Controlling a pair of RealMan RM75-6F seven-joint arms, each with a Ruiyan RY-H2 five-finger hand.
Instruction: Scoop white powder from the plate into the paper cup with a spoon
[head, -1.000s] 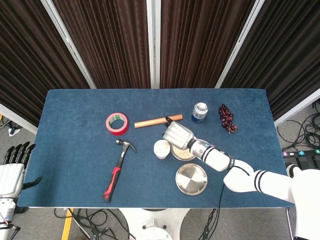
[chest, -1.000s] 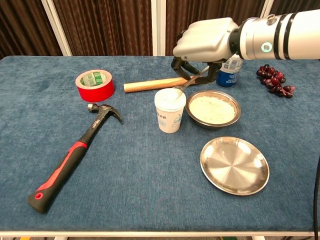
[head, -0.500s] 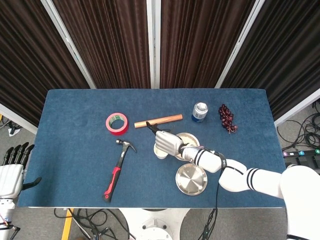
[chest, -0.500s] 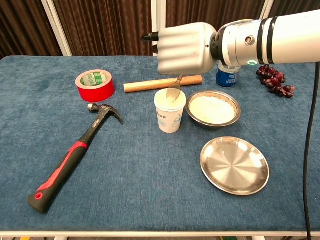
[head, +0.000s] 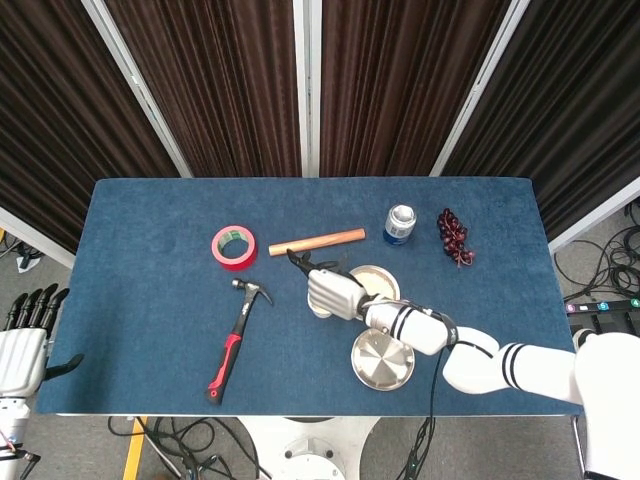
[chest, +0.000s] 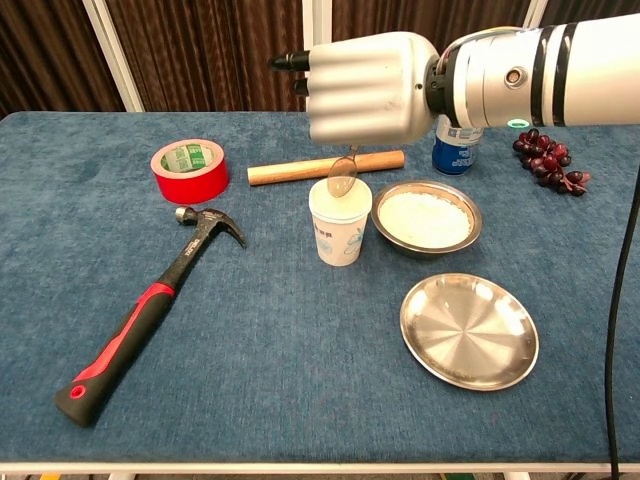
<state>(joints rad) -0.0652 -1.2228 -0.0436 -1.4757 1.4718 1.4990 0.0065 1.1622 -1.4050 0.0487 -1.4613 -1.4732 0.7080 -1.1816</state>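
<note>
Right hand (chest: 365, 85) over the paper cup (chest: 339, 222): I see its fingers curled tight around the handle of the spoon (chest: 341, 178), which is hidden in the fist. The spoon's bowl hangs tipped downward just above the cup's open mouth; whether it touches the rim I cannot tell. The cup stands upright, just beside the plate (chest: 425, 219) holding the white powder, which lies to its right in the chest view. A second, bare steel plate (chest: 469, 330) sits nearer the table's front edge. Left hand (head: 24, 335) is off the table at the left edge of my head view, fingers straight, close together and holding nothing. Behind the cup lie a wooden rod (chest: 326, 167), a red tape roll (chest: 189, 170), a blue can (chest: 454, 148) and grapes (chest: 548, 160); a hammer (chest: 148, 302) lies front left.
</note>
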